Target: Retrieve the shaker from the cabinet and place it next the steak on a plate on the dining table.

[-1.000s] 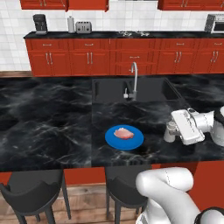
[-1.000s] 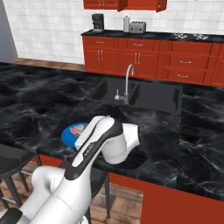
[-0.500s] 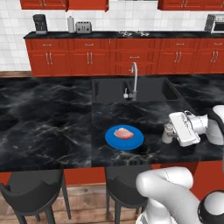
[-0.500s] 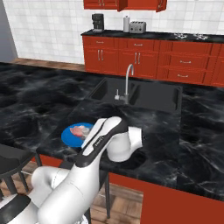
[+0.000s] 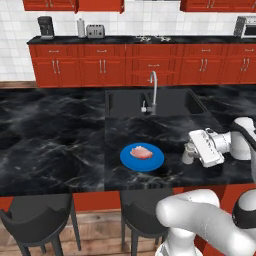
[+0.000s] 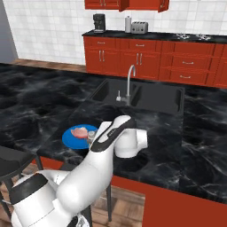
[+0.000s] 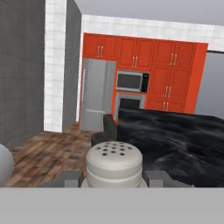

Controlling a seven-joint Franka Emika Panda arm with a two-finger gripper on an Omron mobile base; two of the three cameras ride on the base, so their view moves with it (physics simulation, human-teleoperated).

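The hand [image 5: 192, 150] is carrying the shaker [image 5: 188, 152], and its fingers [image 7: 156, 178] are sitting close on either side of the perforated cap, so it looks clamped on it, though the contact itself is hidden low in the hand view. Over the last second the hand has been sinking and drifting a little toward the steak [image 5: 141, 152], and the shaker now appears to be still in the air above the counter [image 5: 60, 145]. From the right base view the shaker [image 6: 91, 135] is in the air, only appearing in front of the rim of the plate [image 6: 70, 138], near the meat. This suggests the placing step is not finished yet: what is probably remaining is bringing the shaker over, lowering it to the counter, letting go and backing off without knocking the shaker over.
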